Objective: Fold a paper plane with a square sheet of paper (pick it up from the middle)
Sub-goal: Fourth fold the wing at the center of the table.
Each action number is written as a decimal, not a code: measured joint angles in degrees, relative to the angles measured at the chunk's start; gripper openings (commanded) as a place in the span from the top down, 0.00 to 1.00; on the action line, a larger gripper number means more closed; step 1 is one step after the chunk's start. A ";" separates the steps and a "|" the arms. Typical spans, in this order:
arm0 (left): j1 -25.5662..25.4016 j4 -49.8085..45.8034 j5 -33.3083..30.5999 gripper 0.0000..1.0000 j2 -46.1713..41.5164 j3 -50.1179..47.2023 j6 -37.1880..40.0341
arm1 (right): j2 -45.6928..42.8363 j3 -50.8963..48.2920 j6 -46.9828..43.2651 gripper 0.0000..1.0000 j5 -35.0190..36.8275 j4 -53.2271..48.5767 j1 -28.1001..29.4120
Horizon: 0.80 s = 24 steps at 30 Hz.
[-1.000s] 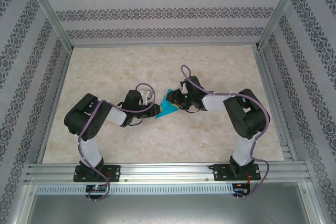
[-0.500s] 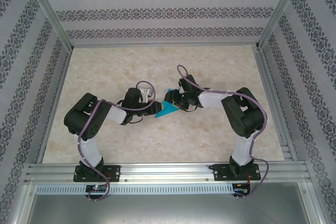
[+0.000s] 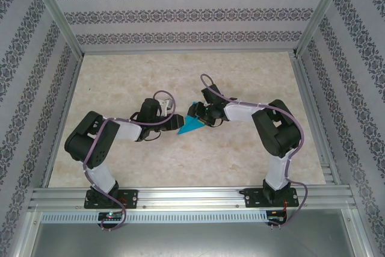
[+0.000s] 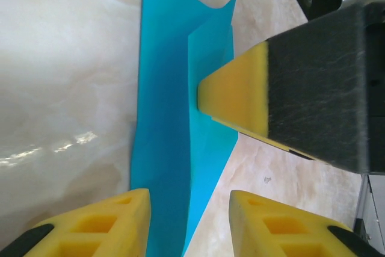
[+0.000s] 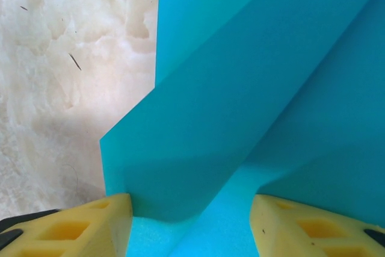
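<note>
Paper [image 3: 192, 125] mid-table [image 3: 252, 76], between the two grippers. Turquoise, folded into pointed wedge, tip aimed near-left in top view. Left wrist view: layers standing on edge, long crease down the length, top corner curling. Left gripper [image 4: 189, 209] has jaws spread, paper edge running into gap, brushing one pad [image 4: 114, 218], other pad clear. Right gripper [image 5: 191, 221] has pads well apart, blue flaps spanning gap and meeting both; true pinch or loose cradle, cannot tell. One right pad [image 4: 231, 97] touching paper's side.
</note>
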<state>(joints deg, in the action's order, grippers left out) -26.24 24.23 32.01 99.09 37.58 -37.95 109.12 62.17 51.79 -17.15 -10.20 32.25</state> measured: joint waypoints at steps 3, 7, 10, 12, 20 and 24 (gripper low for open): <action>0.00 -2.56 -0.39 0.67 -1.97 0.55 0.02 | 0.35 0.85 0.04 0.45 0.28 -1.27 0.02; -0.02 -4.11 1.79 0.82 -1.49 2.27 -0.81 | 0.92 1.97 0.15 0.49 1.14 -3.17 0.28; -0.04 -4.48 4.11 0.87 0.20 4.22 -1.44 | 1.31 2.80 0.15 0.50 1.31 -4.57 0.28; -0.07 -4.68 5.09 0.89 1.20 5.09 -1.55 | 1.53 3.28 0.11 0.51 1.46 -5.27 0.28; -0.07 -8.59 6.64 0.92 4.17 8.00 -1.11 | 2.38 5.33 -0.26 0.48 1.57 -8.00 0.39; -0.07 -10.40 6.62 0.93 4.87 8.96 -1.05 | 2.58 5.75 -0.37 0.48 1.75 -8.57 0.66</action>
<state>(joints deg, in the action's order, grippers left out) -26.30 13.82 38.63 103.96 46.54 -39.00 111.70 67.92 51.42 -15.40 -18.76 32.91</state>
